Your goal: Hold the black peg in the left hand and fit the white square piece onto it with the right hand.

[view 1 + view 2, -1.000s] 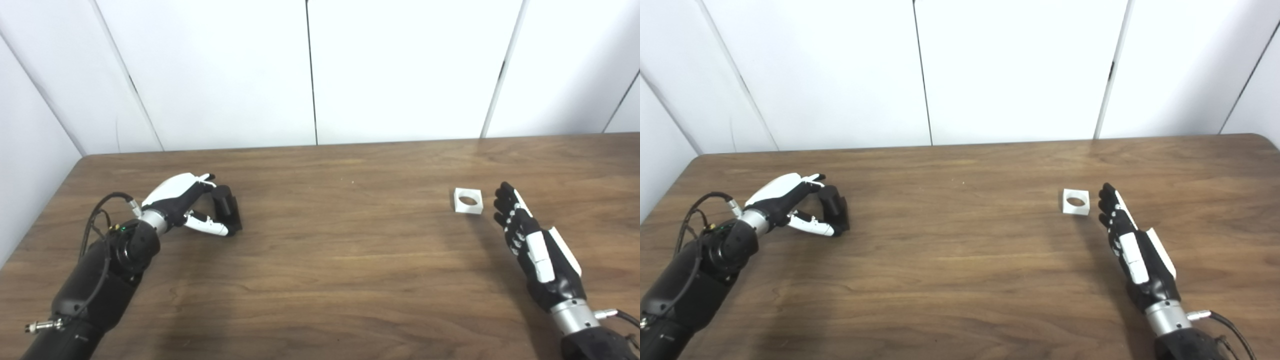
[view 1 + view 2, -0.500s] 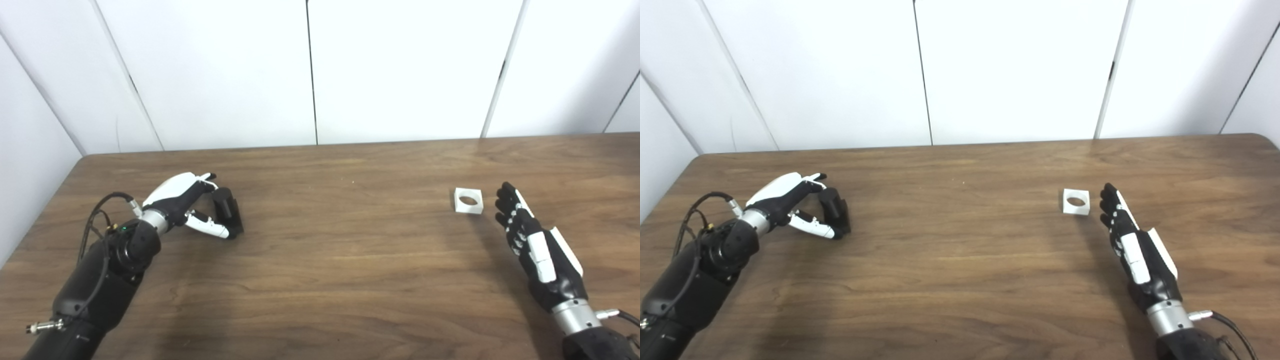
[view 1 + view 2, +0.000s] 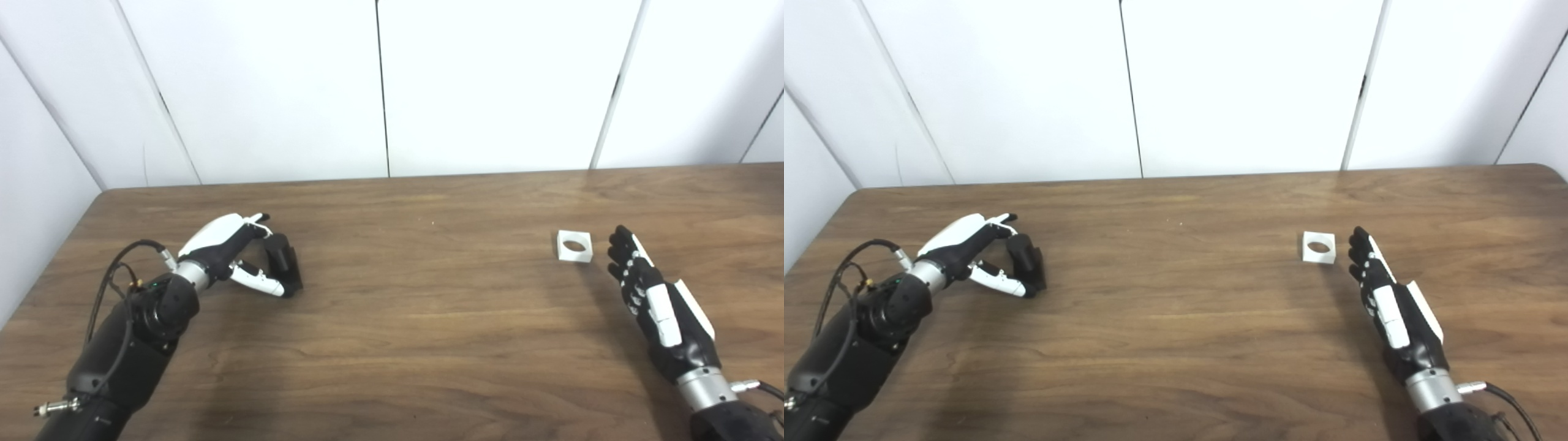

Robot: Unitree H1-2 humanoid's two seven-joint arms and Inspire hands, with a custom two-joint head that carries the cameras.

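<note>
On the far left of the bench (image 3: 392, 343) my left hand (image 3: 236, 260) is curled around the black peg (image 3: 282, 262), fingers behind it and thumb in front near its base; the peg sits on the wood tilted a little, and I cannot tell whether the hold is firm or just a loose cage, so I'd call the grasp unconfirmed. To do this step well, I judge I should settle the fingers against the peg's side, keep the thumb low so the top stays bare for the fitting, and only then lift it upright. Across a wide stretch of bare wood, the white square piece (image 3: 574, 246) lies flat, round hole facing up, untouched. Just beside it on its right, my right hand (image 3: 652, 300) rests released, fingers straight and holding nothing. I'd bring it in from the side and pinch the piece by its outer walls, leaving the hole clear. No containers are in view.
</note>
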